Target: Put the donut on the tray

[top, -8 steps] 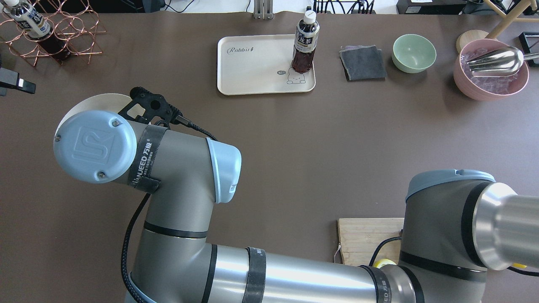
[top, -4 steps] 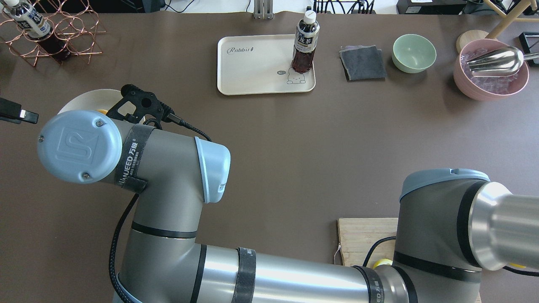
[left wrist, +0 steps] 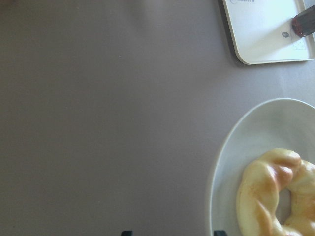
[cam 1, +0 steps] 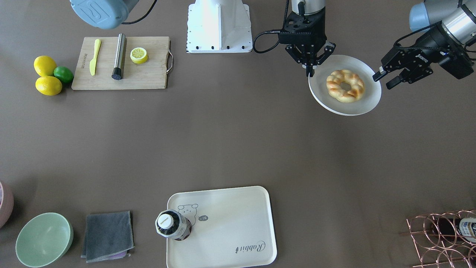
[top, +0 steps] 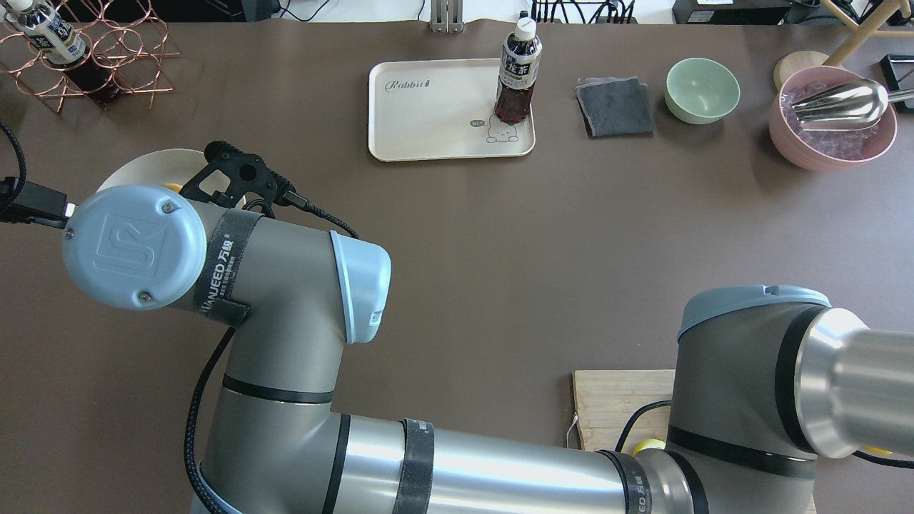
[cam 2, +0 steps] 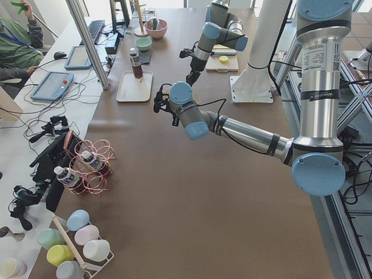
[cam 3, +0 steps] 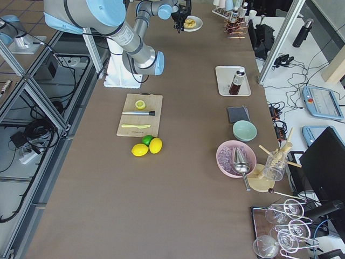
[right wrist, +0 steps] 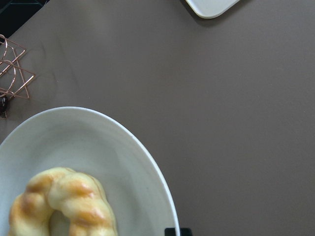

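The donut [cam 1: 345, 85] lies on a round off-white plate [cam 1: 334, 106] on the robot's left side of the table; the wrist views show it too [left wrist: 275, 196] [right wrist: 64, 206]. My right gripper [cam 1: 308, 72] reaches across and is shut on the plate's rim on the robot's side. My left gripper [cam 1: 383, 81] is open and empty just outside the plate's other edge. The cream tray [cam 1: 230, 208] lies far across the table with a bottle [cam 1: 169, 223] standing on its bear corner.
A wooden cutting board [cam 1: 148, 78] holds a lemon half [cam 1: 138, 55], a yellow knife and a steel rod. Lemons and a lime [cam 1: 63, 73] lie beside it. A green bowl [cam 1: 44, 238], grey cloth [cam 1: 108, 234], copper wire rack [cam 1: 442, 234] and pink bowl [top: 832, 125] stand along the far side.
The right arm shifted very slightly left and the plate barely moved with it. The left gripper came in from the left edge towards the plate.
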Action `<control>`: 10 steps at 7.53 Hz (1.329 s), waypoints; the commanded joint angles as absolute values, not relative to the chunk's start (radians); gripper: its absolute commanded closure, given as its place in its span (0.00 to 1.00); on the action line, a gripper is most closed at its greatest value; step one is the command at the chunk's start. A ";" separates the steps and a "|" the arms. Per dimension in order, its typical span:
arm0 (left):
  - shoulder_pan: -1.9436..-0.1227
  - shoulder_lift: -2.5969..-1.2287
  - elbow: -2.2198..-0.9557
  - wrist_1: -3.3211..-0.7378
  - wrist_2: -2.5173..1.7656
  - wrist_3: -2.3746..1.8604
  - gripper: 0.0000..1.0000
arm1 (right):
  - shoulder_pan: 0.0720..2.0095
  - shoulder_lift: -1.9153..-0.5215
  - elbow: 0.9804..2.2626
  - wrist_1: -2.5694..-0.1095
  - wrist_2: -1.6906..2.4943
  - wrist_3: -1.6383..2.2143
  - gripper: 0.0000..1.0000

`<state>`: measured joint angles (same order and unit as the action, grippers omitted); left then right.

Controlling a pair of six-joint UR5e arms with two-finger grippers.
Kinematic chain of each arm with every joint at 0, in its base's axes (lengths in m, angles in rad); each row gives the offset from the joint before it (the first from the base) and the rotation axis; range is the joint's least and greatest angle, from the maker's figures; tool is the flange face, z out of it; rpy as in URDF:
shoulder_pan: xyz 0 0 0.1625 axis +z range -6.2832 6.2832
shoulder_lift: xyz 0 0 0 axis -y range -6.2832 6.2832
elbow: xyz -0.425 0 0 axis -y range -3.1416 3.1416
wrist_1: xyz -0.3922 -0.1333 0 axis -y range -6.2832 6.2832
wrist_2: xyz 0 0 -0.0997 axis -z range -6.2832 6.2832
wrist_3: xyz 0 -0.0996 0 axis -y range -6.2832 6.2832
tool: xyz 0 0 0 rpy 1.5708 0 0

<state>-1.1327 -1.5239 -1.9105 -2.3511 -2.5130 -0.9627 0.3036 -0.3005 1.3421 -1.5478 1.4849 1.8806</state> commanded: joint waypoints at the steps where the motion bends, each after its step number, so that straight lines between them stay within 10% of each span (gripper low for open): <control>1: -1.126 -1.534 -1.905 -2.362 -2.513 -0.983 0.54 | 0.304 -0.301 1.342 -1.548 1.485 1.879 1.00; 4: -1.126 -1.534 -1.905 -2.362 -2.513 -0.983 0.87 | 0.304 -0.301 1.348 -1.548 1.486 1.879 1.00; 8: -1.126 -1.539 -1.905 -2.361 -2.511 -0.985 1.00 | 0.308 -0.301 1.356 -1.542 1.486 1.873 1.00; 10: -1.126 -1.551 -1.896 -2.353 -2.511 -0.994 1.00 | 0.322 -0.302 1.358 -1.540 1.491 1.855 0.01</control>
<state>-1.1259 -1.5418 -1.9020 -2.3588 -2.5115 -0.9854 0.3105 -0.3012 1.3554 -1.5411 1.4866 1.8715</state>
